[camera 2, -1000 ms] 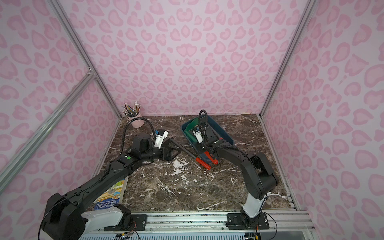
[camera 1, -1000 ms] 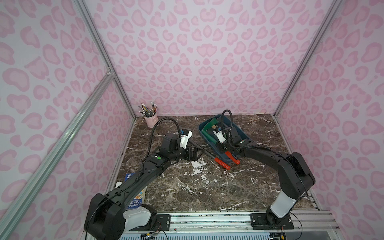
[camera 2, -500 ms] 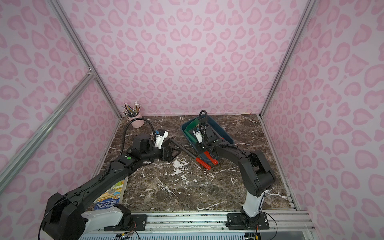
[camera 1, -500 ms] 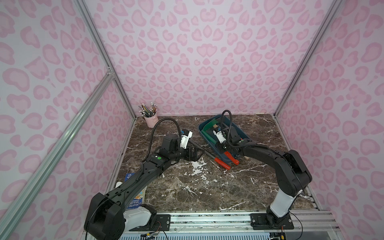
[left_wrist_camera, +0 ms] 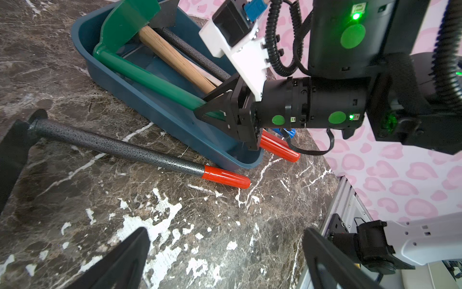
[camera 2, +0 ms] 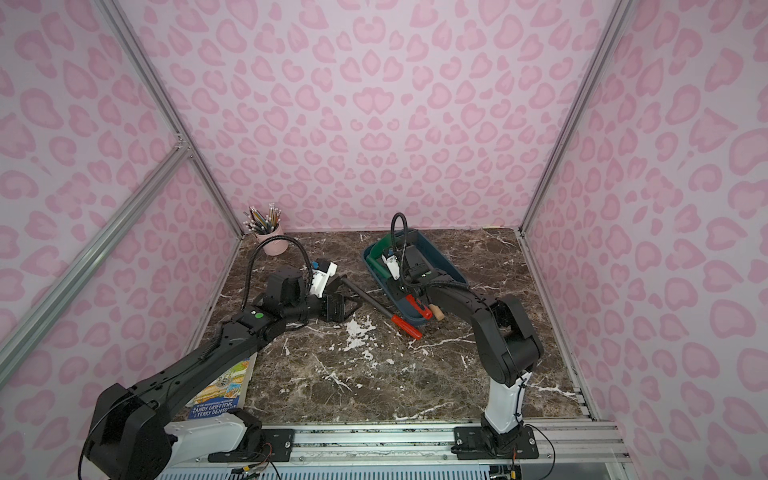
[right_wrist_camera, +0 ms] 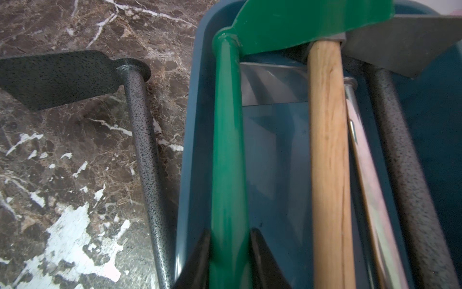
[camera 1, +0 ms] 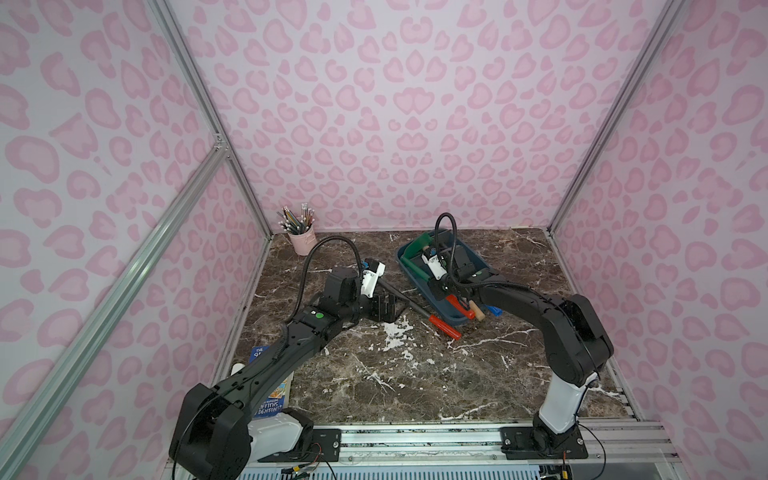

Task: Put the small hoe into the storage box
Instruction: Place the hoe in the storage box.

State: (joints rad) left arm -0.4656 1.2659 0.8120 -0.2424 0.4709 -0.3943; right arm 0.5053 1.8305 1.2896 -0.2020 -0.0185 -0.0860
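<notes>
Currently the small hoe, dark grey metal shaft, flat blade, red grip, is laid on the brown marble counter just beside the long wall of the dark blue plastic storage box, outside it. The right tool is clamped on the green-shafted tool inside the box. The left tool is spread open near the hoe.
</notes>
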